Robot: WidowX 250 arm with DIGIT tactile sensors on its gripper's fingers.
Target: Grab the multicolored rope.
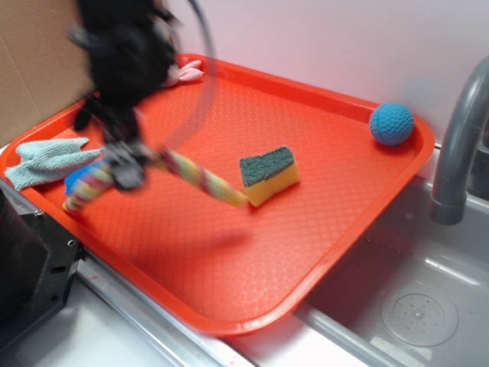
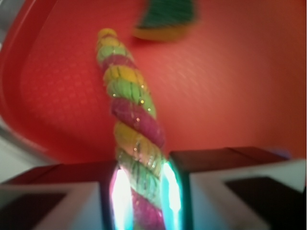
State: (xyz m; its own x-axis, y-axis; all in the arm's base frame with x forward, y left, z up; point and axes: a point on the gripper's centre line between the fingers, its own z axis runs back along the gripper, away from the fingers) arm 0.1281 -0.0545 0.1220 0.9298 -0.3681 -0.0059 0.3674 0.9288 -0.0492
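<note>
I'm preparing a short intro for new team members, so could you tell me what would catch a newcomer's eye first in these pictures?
First the multicolored rope, pink, yellow and green, clamped between the gripper pads and stretching across the orange tray. Its far end points at the green-topped yellow sponge mid-tray. A blue ball sits in the tray's far right corner.

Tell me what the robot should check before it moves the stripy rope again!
1. Rope between the jaws: ok. The multicolored rope sits in the gripper.
2. Firm squeeze: cannot tell; jaws close against it, picture blurry.
3. Rope lifted: ok, judging by the shadow on the tray.
4. Far end free of the sponge: cannot tell; they look very close.
5. Path clear of the cloth and ball: ok, both at the tray's edges.
</note>
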